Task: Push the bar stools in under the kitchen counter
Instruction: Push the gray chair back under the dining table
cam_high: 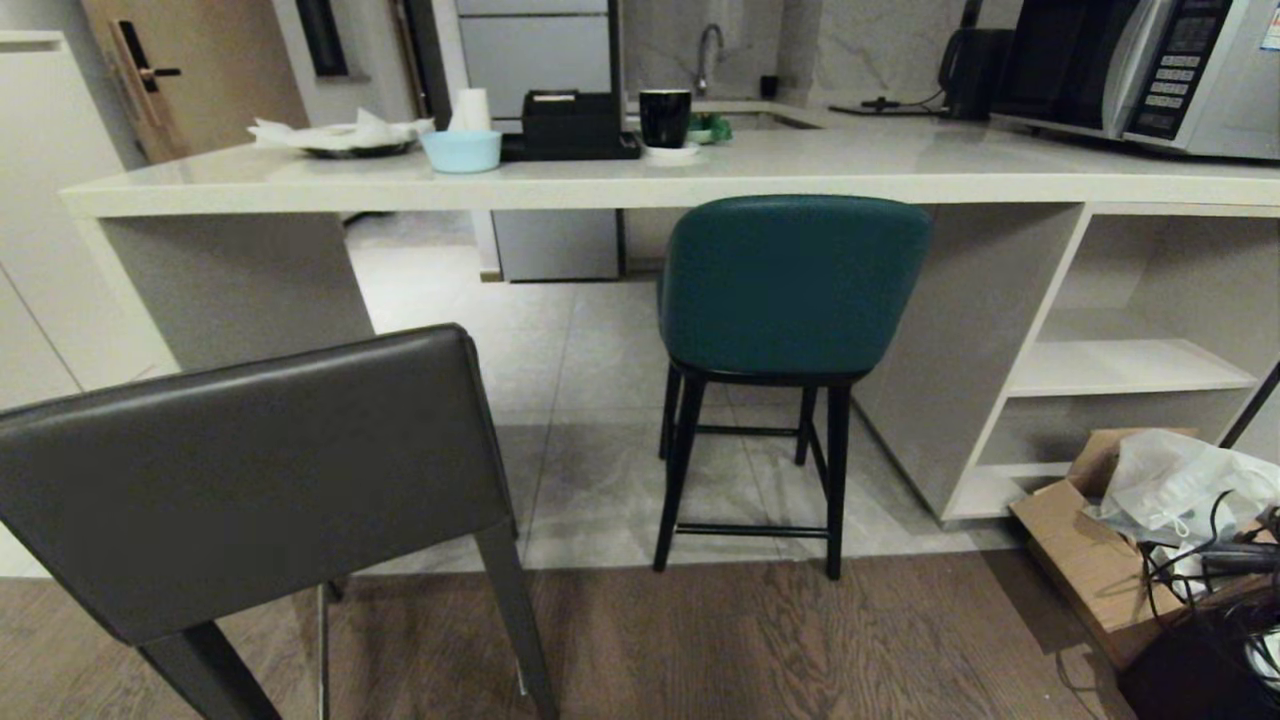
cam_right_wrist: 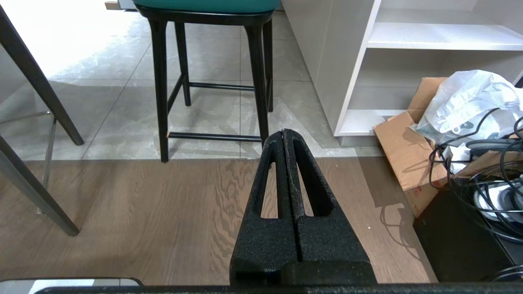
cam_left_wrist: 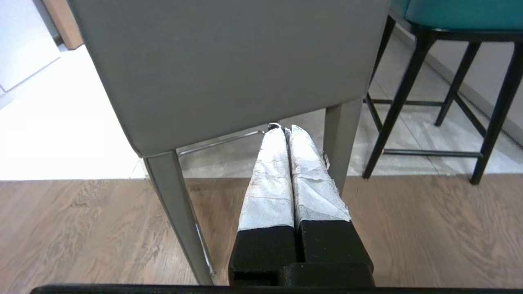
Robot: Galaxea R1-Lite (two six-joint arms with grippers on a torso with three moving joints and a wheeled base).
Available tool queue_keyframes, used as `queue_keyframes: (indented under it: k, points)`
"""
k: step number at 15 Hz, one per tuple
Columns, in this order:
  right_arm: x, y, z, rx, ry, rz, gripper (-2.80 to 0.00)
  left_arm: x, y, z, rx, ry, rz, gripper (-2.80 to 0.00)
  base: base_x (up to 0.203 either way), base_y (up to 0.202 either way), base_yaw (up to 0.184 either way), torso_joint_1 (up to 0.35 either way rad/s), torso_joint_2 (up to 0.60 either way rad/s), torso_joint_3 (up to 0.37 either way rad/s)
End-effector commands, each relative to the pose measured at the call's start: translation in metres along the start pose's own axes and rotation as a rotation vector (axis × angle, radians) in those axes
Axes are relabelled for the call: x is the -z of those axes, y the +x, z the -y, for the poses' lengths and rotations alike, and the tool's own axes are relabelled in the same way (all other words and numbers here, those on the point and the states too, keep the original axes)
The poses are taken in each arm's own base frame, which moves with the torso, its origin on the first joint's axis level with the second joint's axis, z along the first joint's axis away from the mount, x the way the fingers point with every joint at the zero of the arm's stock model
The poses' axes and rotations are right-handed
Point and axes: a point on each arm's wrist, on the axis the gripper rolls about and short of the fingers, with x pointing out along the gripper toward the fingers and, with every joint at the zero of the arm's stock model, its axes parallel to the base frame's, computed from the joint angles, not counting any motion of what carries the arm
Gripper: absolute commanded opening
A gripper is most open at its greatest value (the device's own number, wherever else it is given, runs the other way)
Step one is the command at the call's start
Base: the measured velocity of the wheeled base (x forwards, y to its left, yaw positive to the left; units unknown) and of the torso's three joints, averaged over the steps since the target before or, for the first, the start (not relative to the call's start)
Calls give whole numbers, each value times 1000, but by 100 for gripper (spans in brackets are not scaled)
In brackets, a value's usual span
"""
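With both the left gripper [cam_left_wrist: 286, 130] and right gripper [cam_right_wrist: 284, 132] closed and empty, the 2 stools are best pushed squarely: the grey stool [cam_high: 250, 470] stands well out from the counter [cam_high: 640, 175], the teal stool [cam_high: 790, 285] at its edge.

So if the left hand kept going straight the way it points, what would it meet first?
Probably the grey stool: the shut left hand points just under its backrest's lower edge, beside its leg, though depth is unclear.

You've got the grey stool [cam_high: 260, 480] at 8 o'clock, well out from the table [cam_high: 900, 165]. Teal stool [cam_high: 790, 290] sits near centre, its back just under the table edge. Cardboard box [cam_high: 1085, 560] with cables at 4 o'clock, microwave [cam_high: 1170, 70] at 2.
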Motion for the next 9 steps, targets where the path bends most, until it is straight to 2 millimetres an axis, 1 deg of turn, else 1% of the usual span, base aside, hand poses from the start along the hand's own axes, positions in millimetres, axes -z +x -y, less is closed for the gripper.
queue_keyframes:
  k: [1, 2, 4, 5, 9]
  points:
    - [0, 0, 0, 0, 0, -1, -280, 5, 1, 0, 2, 1, -17, -280, 0, 0, 0, 0, 0, 0]
    - [0, 0, 0, 0, 0, 0, -280, 5, 1, 0, 4, 1, -16, -280, 0, 0, 0, 0, 0, 0]
    - [0, 0, 0, 0, 0, 1, -280, 5, 1, 0, 2, 1, -16, -280, 9, 74, -9, 1, 2, 3]
    - [0, 0, 0, 0, -1, 0, -280, 5, 1, 0, 4, 2, -16, -280, 3, 150, 4, 11, -6, 2]
    - [0, 0, 0, 0, -1, 0, -280, 5, 1, 0, 3, 1, -16, -280, 0, 197, -1, 2, 4, 2]
